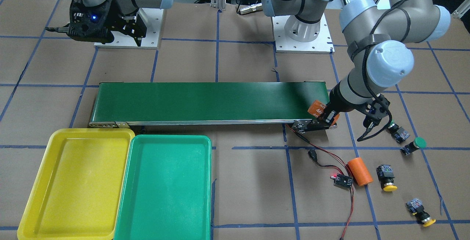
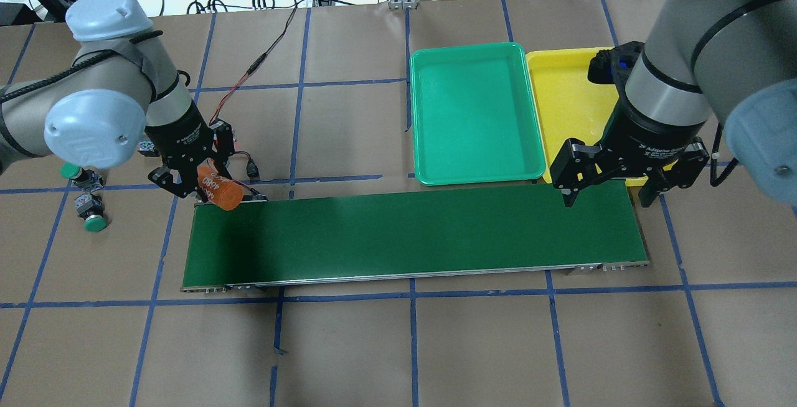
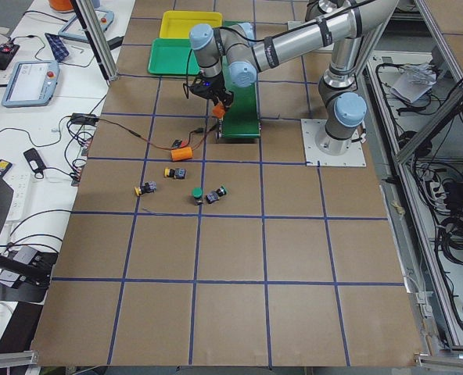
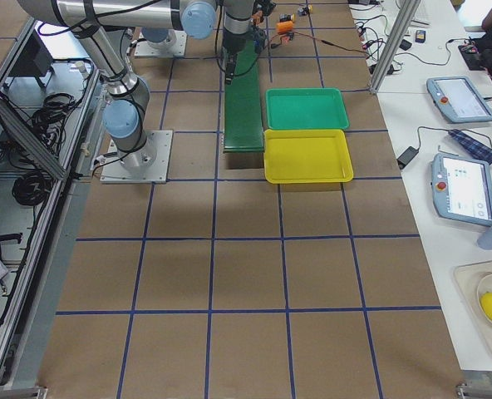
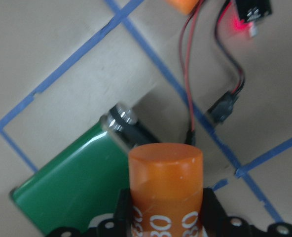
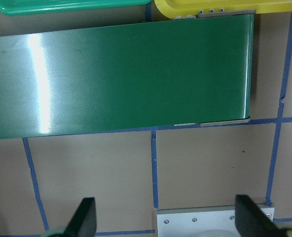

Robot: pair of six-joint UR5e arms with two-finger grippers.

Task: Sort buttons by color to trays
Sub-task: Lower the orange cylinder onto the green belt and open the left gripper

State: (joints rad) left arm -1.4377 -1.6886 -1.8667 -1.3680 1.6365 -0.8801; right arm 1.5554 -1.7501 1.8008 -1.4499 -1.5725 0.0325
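Note:
My left gripper point(image 1: 323, 118) is shut on an orange cylinder marked 4680 point(image 2: 221, 191) and holds it over the conveyor's end; the cylinder stands at the bottom centre of the left wrist view point(image 5: 165, 182). Two green buttons point(image 1: 414, 145) point(image 1: 397, 131) lie on the paper just beside that arm. Two yellow buttons point(image 1: 386, 177) point(image 1: 421, 213) lie nearer the table's edge. The yellow tray point(image 1: 73, 181) and the green tray point(image 1: 167, 188) stand side by side, both empty. My right gripper point(image 2: 607, 198) is open and empty above the conveyor's other end, next to the yellow tray point(image 2: 563, 102).
A long dark green conveyor belt point(image 1: 205, 102) runs across the middle. A second orange cylinder point(image 1: 360, 171) and a small black circuit board point(image 1: 343, 180) with red wires lie between the conveyor's end and the yellow buttons.

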